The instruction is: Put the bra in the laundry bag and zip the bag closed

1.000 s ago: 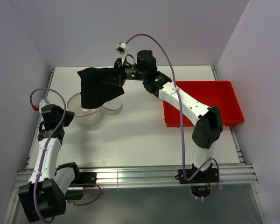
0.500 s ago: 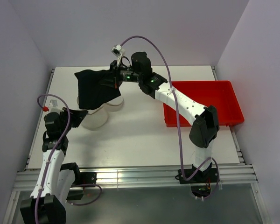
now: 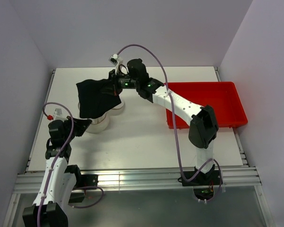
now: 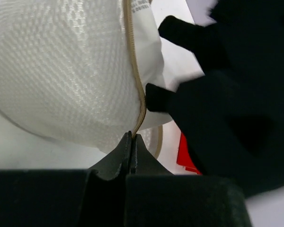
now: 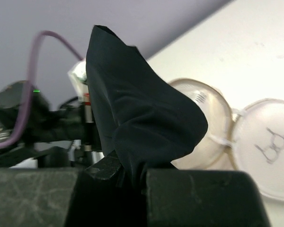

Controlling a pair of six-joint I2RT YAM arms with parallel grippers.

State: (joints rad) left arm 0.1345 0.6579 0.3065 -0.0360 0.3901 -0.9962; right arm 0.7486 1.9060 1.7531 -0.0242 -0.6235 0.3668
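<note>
We have the right end effector (image 5: 132, 172) clamped on the bra (image 3: 97, 97), which hangs limp over the laundry bag (image 4: 61, 71). Our left end effector (image 4: 132, 142) is pinched shut on the zip rim (image 4: 138, 90). Both look soft and light. Grip bunched fabric and hold the rim taut.

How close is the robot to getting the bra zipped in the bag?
Done: the left gripper pinches the rim of the laundry bag, lid flipped open. In hand: the right gripper holds the bra over it. Left: dropping it in, zipping.
</note>
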